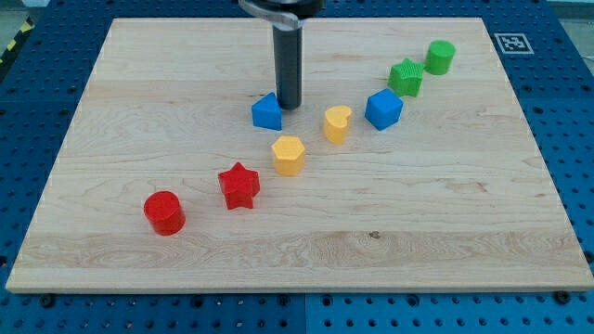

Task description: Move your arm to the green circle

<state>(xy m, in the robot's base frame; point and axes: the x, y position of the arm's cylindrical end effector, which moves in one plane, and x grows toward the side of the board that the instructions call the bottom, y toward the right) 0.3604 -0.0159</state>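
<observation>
Green circle (pixel 441 57), upright short cylinder, near board's top right, just beside green star (pixel 406 77)

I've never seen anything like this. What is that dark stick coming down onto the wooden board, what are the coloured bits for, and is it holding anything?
The dark stick is the end of a robot arm. It has no hand, so it holds nothing; its lower end, my tip, slides on the wooden board and pushes blocks. There is one camera, looking down at the board. My tip stands just right of the blue triangle-like block. Also there: a yellow heart, a yellow hexagon, a blue cube-like block, a red star, a red circle, a green star and the green circle, my target, far off at the upper right.
</observation>
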